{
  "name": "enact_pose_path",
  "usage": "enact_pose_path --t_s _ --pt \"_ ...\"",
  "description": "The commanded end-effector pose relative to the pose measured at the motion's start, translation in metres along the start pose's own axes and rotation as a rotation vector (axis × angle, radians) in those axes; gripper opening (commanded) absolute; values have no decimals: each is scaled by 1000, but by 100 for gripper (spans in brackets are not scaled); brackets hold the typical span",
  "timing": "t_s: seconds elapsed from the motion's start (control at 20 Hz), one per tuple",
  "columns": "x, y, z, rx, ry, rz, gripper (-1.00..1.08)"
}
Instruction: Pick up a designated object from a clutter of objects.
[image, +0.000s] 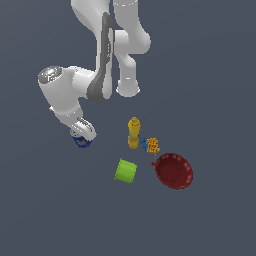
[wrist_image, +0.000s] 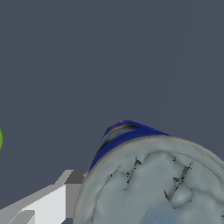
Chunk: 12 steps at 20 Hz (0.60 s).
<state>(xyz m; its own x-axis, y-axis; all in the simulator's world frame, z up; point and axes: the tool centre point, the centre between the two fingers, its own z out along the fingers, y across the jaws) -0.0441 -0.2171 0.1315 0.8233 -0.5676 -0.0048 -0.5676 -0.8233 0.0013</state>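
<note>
In the wrist view one white finger (wrist_image: 41, 205) lay against the side of the dark-blue can (wrist_image: 127, 133), whose grey-silver lid filled the corner of the picture nearest the camera. The second finger was out of that picture. In the exterior view the gripper (image: 81, 137) sat directly over the can (image: 81, 142), of which the grey lid and much of the blue body showed beside the white hand. The jaws looked closed onto the can, though the far side of the grasp was hidden. Whether the can rested on the grey floor (image: 210, 75) or hung clear of it could not be told.

One Panda arm (image: 75, 92) reached down from the top of the exterior view to that spot. The can stood well apart from the other four items, toward the exterior view's left of them.

Those four were one of each. One lime-green cup (image: 125, 171) lay on its side nearest the can. One yellow bottle (image: 133, 132) stood upright beyond it. One small orange-and-blue box (image: 150, 145) sat just beside the bottle. One dark red bowl (image: 174, 171) sat close to the box, farthest toward the exterior view's right. A sliver of the cup (wrist_image: 1, 139) showed at the wrist picture's edge.
</note>
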Motion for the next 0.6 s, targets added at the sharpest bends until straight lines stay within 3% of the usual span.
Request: enact_pose_path --t_s 0.0,0.55 --pt "-1 -6 -23 0 5 0 -100" --pt "-9 -39 -138 -2 6 2 -100"
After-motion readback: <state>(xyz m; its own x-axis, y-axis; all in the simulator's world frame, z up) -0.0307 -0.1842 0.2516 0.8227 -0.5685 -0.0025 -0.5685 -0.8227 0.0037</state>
